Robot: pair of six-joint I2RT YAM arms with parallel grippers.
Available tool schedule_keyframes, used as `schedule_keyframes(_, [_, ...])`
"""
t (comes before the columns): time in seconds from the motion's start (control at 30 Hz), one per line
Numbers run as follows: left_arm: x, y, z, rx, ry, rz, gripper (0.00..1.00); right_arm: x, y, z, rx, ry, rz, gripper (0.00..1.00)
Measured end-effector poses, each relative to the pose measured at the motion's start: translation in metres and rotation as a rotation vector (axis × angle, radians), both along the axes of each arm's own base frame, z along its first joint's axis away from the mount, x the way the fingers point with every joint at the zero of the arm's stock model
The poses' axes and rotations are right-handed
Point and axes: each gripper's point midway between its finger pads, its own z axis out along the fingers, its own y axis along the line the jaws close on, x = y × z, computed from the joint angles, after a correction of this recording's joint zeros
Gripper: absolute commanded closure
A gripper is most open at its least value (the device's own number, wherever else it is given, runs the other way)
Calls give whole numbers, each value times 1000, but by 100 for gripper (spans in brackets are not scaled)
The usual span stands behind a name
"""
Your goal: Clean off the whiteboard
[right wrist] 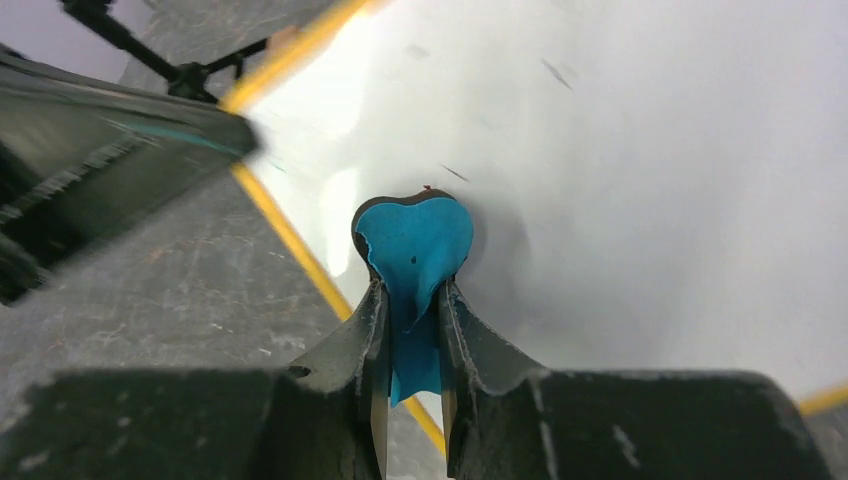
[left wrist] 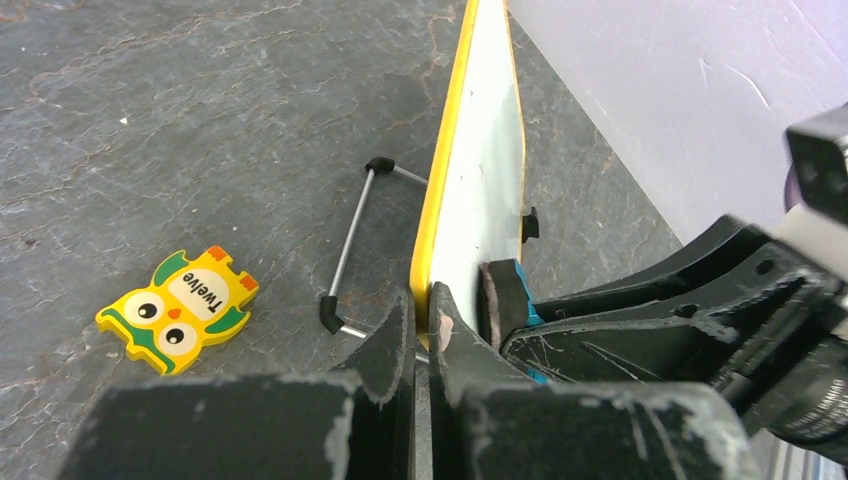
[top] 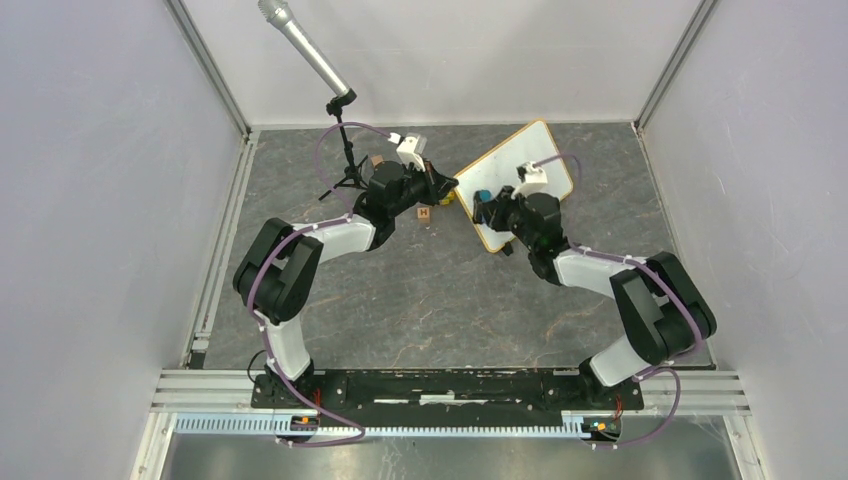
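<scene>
Blue-backed eraser [right wrist: 415, 245] sits clamped between the fingers of the right gripper [right wrist: 412, 340], its dark underside pressed flat against the face of the whiteboard [right wrist: 650, 150]. It is near the board's lower left edge. Around the eraser the white surface shows a few faint dark flecks and is otherwise blank in the part the right wrist camera sees.

The whiteboard stands steeply tilted on the grey stone-patterned tabletop [top: 420, 290], propped from behind by a thin wire stand [left wrist: 350, 245] with black-capped corners. Its narrow light-wood frame looks yellow in the close views. The left gripper [left wrist: 424, 330] pinches that frame at the board's left edge, one finger on the back and one on the front, just beside the eraser.

Behind the whiteboard, past the wire stand, a yellow and green owl puzzle piece [left wrist: 178, 310] printed with "Twelve" lies flat on the tabletop. A small wooden block [top: 424, 213] marked with a letter lies to the left of the board's near corner. Further left of the board a silver microphone [top: 300, 45] leans on a black tripod stand.
</scene>
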Motion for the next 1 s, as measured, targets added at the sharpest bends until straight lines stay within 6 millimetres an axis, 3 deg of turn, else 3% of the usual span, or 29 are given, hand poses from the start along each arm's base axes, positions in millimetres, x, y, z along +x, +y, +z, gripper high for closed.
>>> schedule_keyframes(0.23, [1,1,0,0,0,3,98,-18,-57,-50,60,103,-150,85])
schedule_keyframes(0.43, [-1,-1,1,-4,-4,-7,96,-33,-74,-55,-73,162,-167,84])
schedule_keyframes(0.53, [-1,-1,1,-4,-4,-7,97,-37,-79,-39,-135,152,-159,84])
schedule_keyframes(0.7, [-1,-1,1,-4,-3,-8,98,-19,-64,1,-146,76,-117,84])
schedule_keyframes(0.8, [-1,-1,1,-4,-4,-8,98,-2,-34,16,-135,46,-69,85])
schedule_keyframes(0.87, [-1,-1,1,-4,-4,-8,98,6,-17,18,-127,35,-46,86])
schedule_keyframes(0.93, [0,0,1,0,-4,-3,98,9,-3,8,-113,43,-29,86])
schedule_keyframes(1.0, [2,3,-4,11,6,8,98,9,-1,2,-70,35,-49,86])
